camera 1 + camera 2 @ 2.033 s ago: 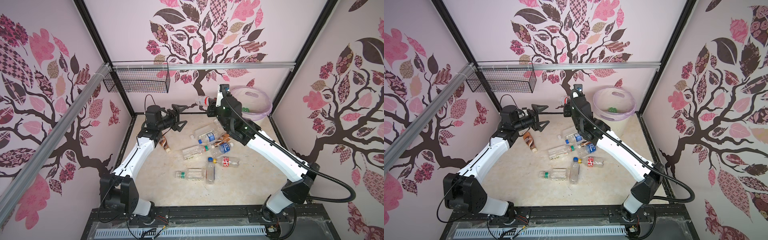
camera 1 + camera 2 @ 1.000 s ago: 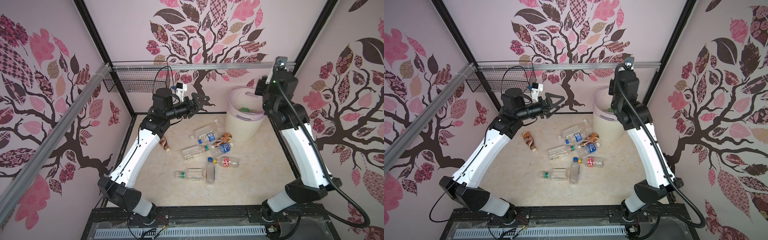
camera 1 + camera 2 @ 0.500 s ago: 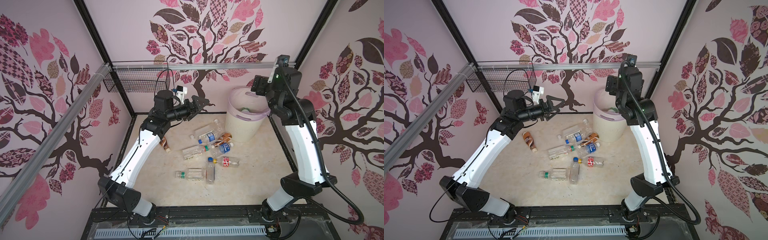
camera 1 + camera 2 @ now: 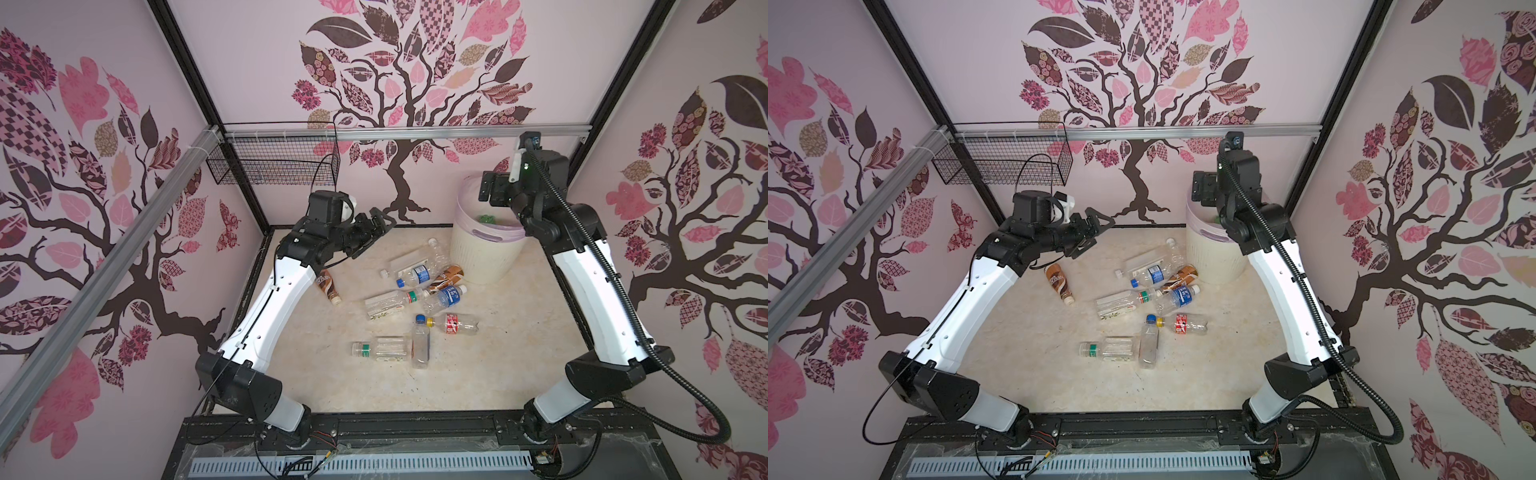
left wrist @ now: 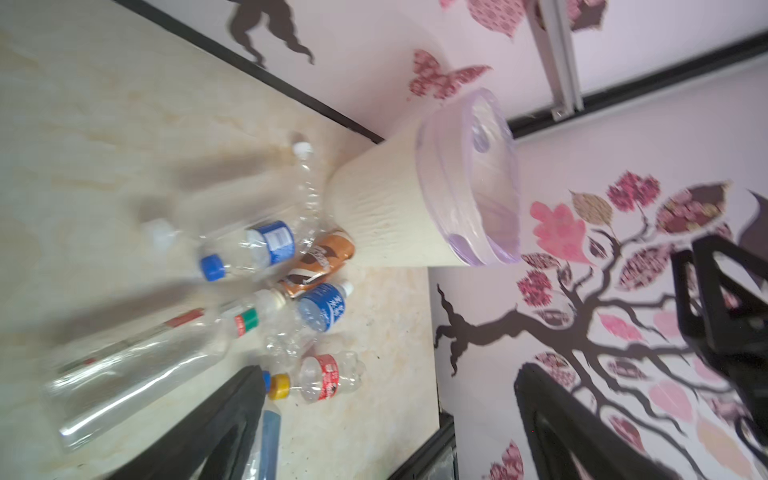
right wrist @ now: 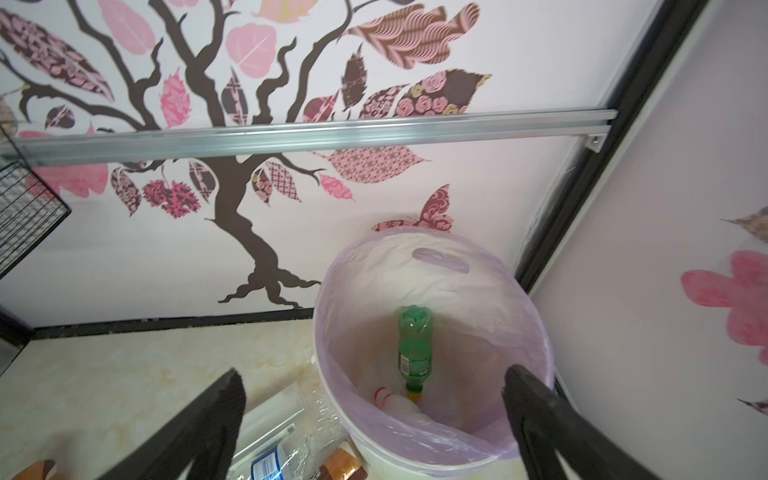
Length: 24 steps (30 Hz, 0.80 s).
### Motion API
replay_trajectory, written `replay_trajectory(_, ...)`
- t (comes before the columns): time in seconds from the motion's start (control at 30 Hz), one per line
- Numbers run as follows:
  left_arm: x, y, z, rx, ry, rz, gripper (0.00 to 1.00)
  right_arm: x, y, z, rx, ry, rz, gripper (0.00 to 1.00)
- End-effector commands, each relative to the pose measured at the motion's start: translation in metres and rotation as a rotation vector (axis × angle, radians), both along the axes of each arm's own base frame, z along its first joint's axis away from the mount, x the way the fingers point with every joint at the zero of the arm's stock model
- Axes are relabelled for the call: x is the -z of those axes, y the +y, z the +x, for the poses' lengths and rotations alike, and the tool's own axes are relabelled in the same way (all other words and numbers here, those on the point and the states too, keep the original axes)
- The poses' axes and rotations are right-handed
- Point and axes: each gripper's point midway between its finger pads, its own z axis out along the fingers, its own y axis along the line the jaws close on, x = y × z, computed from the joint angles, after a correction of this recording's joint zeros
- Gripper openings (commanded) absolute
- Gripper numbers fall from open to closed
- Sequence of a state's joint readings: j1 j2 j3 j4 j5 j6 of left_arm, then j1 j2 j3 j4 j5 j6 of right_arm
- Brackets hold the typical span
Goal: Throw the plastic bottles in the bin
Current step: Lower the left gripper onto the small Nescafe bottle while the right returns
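Hovering above the round bin, the right fingers are spread wide and empty. Inside, a green bottle leans cap-down on the crinkly lilac liner. The left fingers, also spread, hang over clear, crumpled plastic bottles scattered on the marbled worktop.

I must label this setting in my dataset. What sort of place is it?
Probably a robot test cell, not a real room: a black frame holds panels printed with trees, two arms stand on a front rail, and plastic bottles lie on the floor near a bin.
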<state>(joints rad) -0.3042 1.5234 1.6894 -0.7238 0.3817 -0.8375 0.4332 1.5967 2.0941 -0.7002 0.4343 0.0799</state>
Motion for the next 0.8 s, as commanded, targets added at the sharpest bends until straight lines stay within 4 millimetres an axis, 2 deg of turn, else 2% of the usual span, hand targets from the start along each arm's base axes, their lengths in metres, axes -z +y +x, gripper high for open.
replay_trajectory(0.0, 0.055, 0.065, 0.007, -0.221, 0.169, 0.156, 0.98, -0.007, 0.048, -0.016, -0.157, -0.055, 0.020, 1.00)
replay_trajectory(0.2, 0.117, 0.143, 0.010, -0.374, 0.341, 0.317, 0.98, 0.046, 0.116, -0.029, -0.371, 0.019, 0.119, 1.00)
replay_trajectory(0.27, 0.133, 0.161, 0.011, -0.405, 0.378, 0.333, 0.98, 0.066, 0.136, -0.034, -0.426, 0.050, 0.124, 1.00)
replay_trajectory(0.37, 0.153, 0.176, 0.019, -0.399, 0.381, 0.362, 0.98, 0.094, 0.163, -0.039, -0.496, 0.100, 0.133, 1.00)
replay_trajectory(0.47, 0.167, 0.181, 0.030, -0.353, 0.364, 0.416, 0.98, 0.122, 0.188, -0.048, -0.558, 0.146, 0.137, 0.99)
replay_trajectory(0.53, 0.176, 0.190, 0.035, -0.354, 0.371, 0.477, 0.98, 0.138, 0.198, -0.053, -0.586, 0.171, 0.152, 0.99)
replay_trajectory(0.63, 0.193, 0.199, 0.046, -0.357, 0.399, 0.539, 0.98, 0.158, 0.206, -0.059, -0.621, 0.209, 0.177, 0.99)
replay_trajectory(0.77, 0.217, 0.200, 0.061, -0.334, 0.449, 0.557, 0.98, 0.177, 0.206, -0.066, -0.640, 0.247, 0.182, 0.99)
